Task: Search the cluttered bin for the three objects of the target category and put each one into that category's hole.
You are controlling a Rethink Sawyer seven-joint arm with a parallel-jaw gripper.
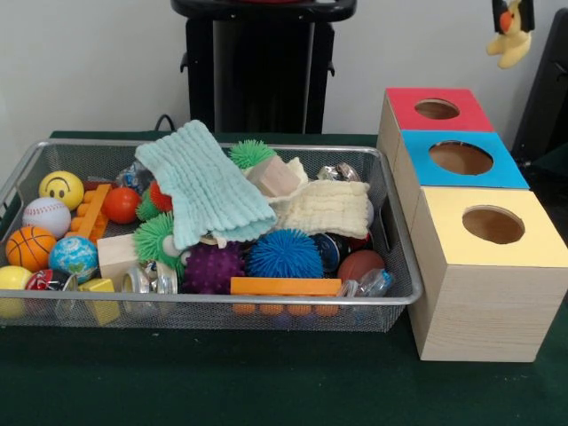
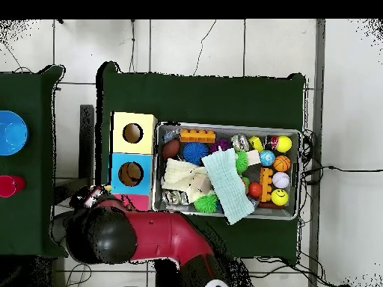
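Observation:
A wire mesh bin (image 1: 266, 316) holds a heap of toys. On top lie a teal cloth (image 1: 204, 182) and a cream cloth (image 1: 324, 209). Around them are a blue spiky ball (image 1: 284, 255), a purple spiky ball (image 1: 213, 266), green spiky balls (image 1: 251, 153), an orange brick (image 1: 286, 286), a basketball (image 1: 30, 248), a baseball (image 1: 46, 216) and a smiley ball (image 1: 61, 188). Beside the bin stand a red box (image 1: 408, 111), a blue box (image 1: 426, 169) and a yellow box (image 1: 453, 240), each with a round hole. My gripper (image 2: 91, 196) shows in both views, drawn back beside the red box (image 2: 141, 202), away from the bin (image 2: 228, 125).
The red arm (image 2: 161, 235) lies along the table edge and covers part of the red box. A yellow plush toy (image 1: 510, 40) hangs at the upper right. A separate green table holds a blue bowl (image 2: 11, 133) and a red object (image 2: 9, 184).

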